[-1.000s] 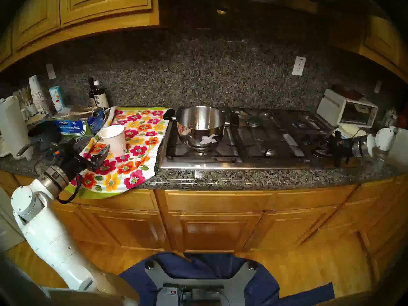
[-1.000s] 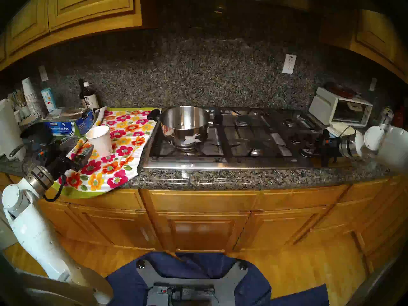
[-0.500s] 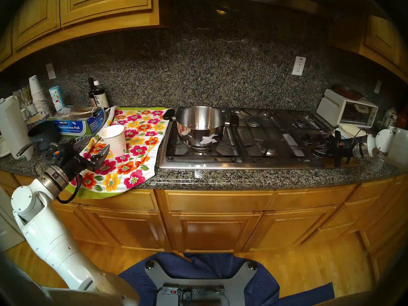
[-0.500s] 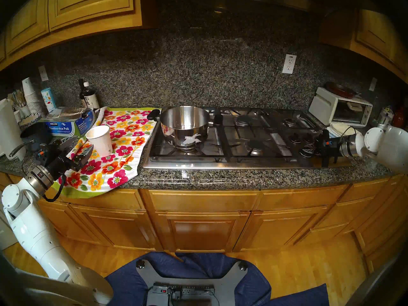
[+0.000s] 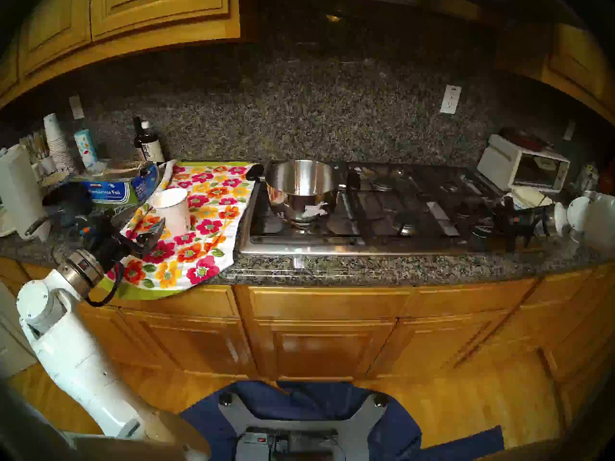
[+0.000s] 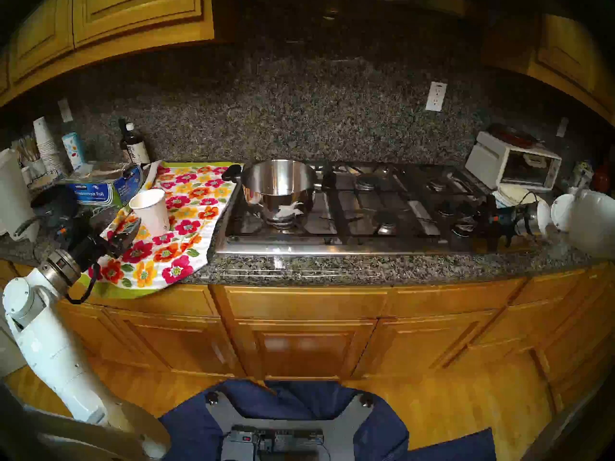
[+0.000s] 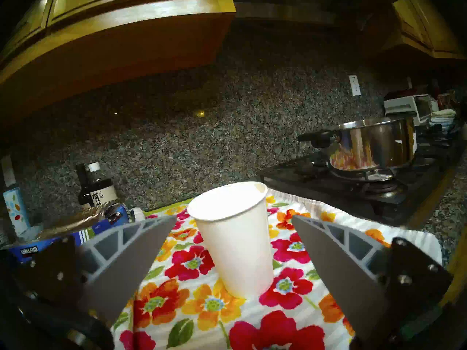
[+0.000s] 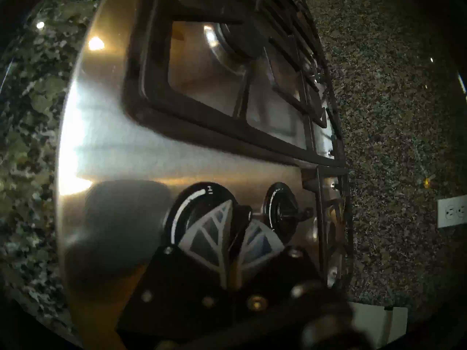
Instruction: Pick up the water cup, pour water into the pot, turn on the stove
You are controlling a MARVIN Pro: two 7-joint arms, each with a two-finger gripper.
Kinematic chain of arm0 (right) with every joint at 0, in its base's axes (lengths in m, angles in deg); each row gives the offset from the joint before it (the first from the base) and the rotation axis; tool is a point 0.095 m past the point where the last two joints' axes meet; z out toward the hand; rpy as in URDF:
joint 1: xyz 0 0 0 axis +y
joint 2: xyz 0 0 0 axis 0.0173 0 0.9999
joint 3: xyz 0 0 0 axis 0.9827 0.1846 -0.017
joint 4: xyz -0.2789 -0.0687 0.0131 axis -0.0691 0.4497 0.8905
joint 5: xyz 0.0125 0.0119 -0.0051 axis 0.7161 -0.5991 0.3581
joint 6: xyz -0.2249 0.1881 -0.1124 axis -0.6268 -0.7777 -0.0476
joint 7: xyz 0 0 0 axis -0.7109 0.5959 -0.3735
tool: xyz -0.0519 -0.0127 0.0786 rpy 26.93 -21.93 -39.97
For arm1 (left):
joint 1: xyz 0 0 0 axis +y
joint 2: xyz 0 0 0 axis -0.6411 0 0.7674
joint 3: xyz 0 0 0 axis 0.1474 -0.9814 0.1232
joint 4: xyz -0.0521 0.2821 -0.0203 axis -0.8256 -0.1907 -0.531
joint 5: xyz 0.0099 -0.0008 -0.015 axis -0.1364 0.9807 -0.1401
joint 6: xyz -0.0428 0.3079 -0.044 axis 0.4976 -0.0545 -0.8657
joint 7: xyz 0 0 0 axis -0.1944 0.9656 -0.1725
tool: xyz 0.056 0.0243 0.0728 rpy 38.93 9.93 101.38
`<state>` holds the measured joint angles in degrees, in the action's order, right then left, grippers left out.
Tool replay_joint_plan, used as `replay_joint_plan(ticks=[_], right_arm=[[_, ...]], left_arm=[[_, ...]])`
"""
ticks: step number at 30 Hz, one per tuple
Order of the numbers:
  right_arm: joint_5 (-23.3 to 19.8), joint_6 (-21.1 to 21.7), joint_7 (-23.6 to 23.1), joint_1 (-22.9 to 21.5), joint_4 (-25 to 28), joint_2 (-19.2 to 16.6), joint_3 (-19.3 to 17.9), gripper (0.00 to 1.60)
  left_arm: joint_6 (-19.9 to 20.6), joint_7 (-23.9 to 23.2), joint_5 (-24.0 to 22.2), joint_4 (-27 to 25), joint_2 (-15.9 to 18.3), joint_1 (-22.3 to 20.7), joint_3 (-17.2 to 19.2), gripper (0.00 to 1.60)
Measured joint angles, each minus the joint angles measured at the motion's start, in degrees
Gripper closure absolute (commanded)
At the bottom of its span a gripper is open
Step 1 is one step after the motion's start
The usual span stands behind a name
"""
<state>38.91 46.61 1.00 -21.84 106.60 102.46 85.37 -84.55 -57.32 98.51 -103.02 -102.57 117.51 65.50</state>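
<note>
The white paper water cup (image 5: 173, 211) (image 7: 235, 241) stands upright on a floral towel (image 5: 199, 237), left of the stove (image 5: 382, 247). My left gripper (image 5: 148, 217) (image 7: 233, 217) is open just in front of the cup, one finger on each side and neither touching it. The shiny steel pot (image 5: 301, 187) (image 7: 374, 145) sits on the stove's front left burner. At the stove's right end, my right gripper (image 5: 484, 222) (image 8: 241, 213) is shut on a black round knob (image 8: 194, 208).
A foil box (image 5: 109, 191), a dark bottle (image 5: 148, 144), a dark blue saucepan (image 5: 66, 201), a stack of white cups (image 5: 56, 141) and a paper towel roll (image 5: 20, 187) crowd the counter behind and left of the cup. A white toaster oven (image 5: 522, 166) stands right of the stove.
My right wrist has turned at the knob and shifted slightly to the right. The left arm and the cup have stayed where they were.
</note>
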Motion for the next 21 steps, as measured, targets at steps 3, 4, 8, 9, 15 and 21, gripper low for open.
replay_joint_plan(ticks=[3, 4, 8, 9, 15, 21], right_arm=[[0.87, -1.67, 0.66, 0.38, -1.19, 0.7, 0.35, 1.6], [1.1, -2.06, 0.79, 0.45, -1.48, 0.88, 0.44, 1.6], [2.0, -3.53, 1.32, 0.74, -2.65, 1.62, 0.84, 1.6], [2.19, -3.97, 1.42, 0.83, -3.02, 1.84, 0.95, 1.6], [3.2, -5.74, 1.94, 1.23, -4.51, 2.75, 1.36, 1.6], [4.34, -7.48, 2.62, 1.55, -5.88, 3.65, 1.81, 1.6]], left_arm=[[0.0, 0.0, 0.0, 0.0, 0.0, 0.0, 0.0, 0.0], [0.0, 0.0, 0.0, 0.0, 0.0, 0.0, 0.0, 0.0], [0.0, 0.0, 0.0, 0.0, 0.0, 0.0, 0.0, 0.0], [0.0, 0.0, 0.0, 0.0, 0.0, 0.0, 0.0, 0.0], [0.0, 0.0, 0.0, 0.0, 0.0, 0.0, 0.0, 0.0], [0.01, 0.0, 0.0, 0.0, 0.0, 0.0, 0.0, 0.0]])
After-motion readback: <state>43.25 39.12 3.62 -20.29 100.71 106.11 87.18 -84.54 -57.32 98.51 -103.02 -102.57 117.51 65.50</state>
